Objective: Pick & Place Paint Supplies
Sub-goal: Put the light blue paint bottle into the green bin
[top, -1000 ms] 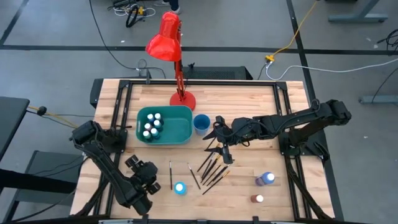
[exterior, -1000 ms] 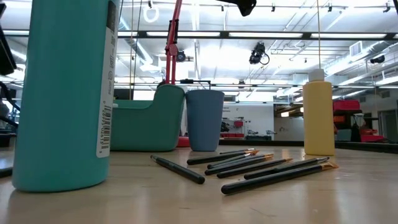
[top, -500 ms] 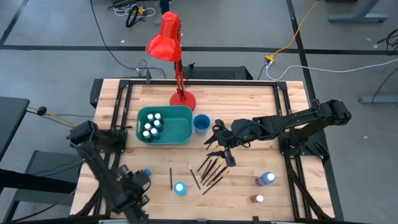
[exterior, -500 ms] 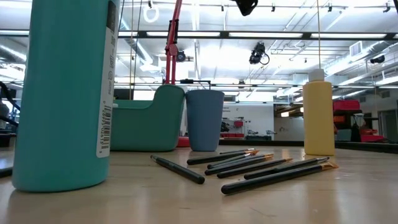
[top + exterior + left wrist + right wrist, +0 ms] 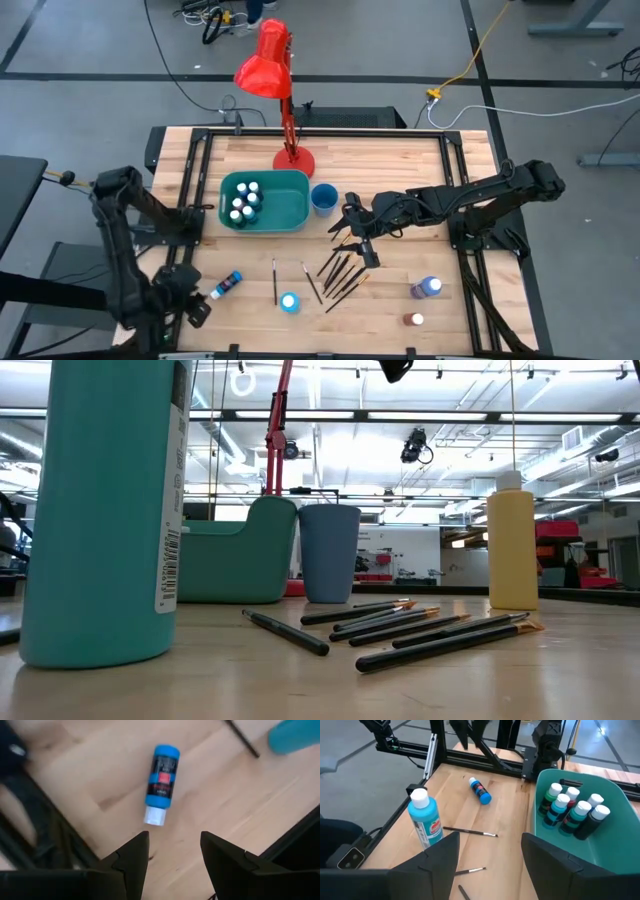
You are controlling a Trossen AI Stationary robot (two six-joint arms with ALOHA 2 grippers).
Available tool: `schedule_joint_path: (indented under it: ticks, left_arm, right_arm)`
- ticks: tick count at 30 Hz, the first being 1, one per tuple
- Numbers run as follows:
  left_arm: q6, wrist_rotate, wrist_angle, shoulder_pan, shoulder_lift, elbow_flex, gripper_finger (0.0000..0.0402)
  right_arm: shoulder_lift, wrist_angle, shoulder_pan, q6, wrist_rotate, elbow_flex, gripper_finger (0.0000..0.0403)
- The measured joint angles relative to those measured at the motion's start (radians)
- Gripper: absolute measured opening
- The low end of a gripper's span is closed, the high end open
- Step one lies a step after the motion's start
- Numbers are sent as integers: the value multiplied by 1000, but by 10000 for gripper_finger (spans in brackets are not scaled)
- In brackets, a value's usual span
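A blue paint bottle (image 5: 161, 784) lies on its side near the table's near left corner (image 5: 226, 285), its white cap toward the left arm. My left gripper (image 5: 174, 852) hangs open just left of it (image 5: 196, 310), pointing down and touching nothing. A light-blue bottle (image 5: 290, 301) stands near the front edge. Several dark brushes (image 5: 340, 272) lie in a loose bunch at mid-table. My right gripper (image 5: 338, 228) hovers open above them, beside the blue cup (image 5: 323, 197). The teal bin (image 5: 285, 212) holds several white-capped bottles (image 5: 572, 807). A yellow bottle (image 5: 513, 545) stands upright.
A red desk lamp (image 5: 285, 150) stands behind the bin. Two small bottles (image 5: 428, 288) (image 5: 415, 320) stand at the near right. Two single brushes (image 5: 274, 280) (image 5: 312, 283) lie beside the light-blue bottle. Black frame rails (image 5: 195, 190) run along the table's sides.
My left gripper has swung from above the blue bottle's place toward the table's left edge, rising a little and rolling about its own line. The blue bottle, hidden under it before, now shows lying on the wood. My right arm has kept still.
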Motion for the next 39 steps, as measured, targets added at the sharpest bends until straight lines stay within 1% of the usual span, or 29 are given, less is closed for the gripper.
schedule_joint_path:
  ticks: [3,6,8,10,18,22,30,34,36,39]
  left_arm:
    - [53,40,139,41,-3,-84,189]
    - [89,161,218,69,-3,-152,189]
    - [130,202,289,79,-3,-190,189]
    - [179,194,350,90,-3,-222,190]
    - [248,193,386,126,-4,-301,190]
    - [293,189,467,141,-4,-346,190]
    - [313,191,610,160,-3,-442,190]
    - [286,226,635,166,-5,-468,187]
    - [262,228,636,166,-6,-471,181]
    - [270,219,640,167,-6,-471,171]
  right_arm:
    - [0,0,0,-21,0,0,224]
    - [0,0,0,-35,0,0,224]
    - [0,0,0,-35,0,0,224]
    - [0,0,0,-35,0,0,224]
    - [0,0,0,-41,1,0,224]
    - [0,0,0,-41,1,0,224]
    - [0,0,0,-42,1,0,224]
    - [0,0,0,-42,1,0,224]
    - [0,0,0,-42,1,0,224]
    - [0,0,0,-42,1,0,224]
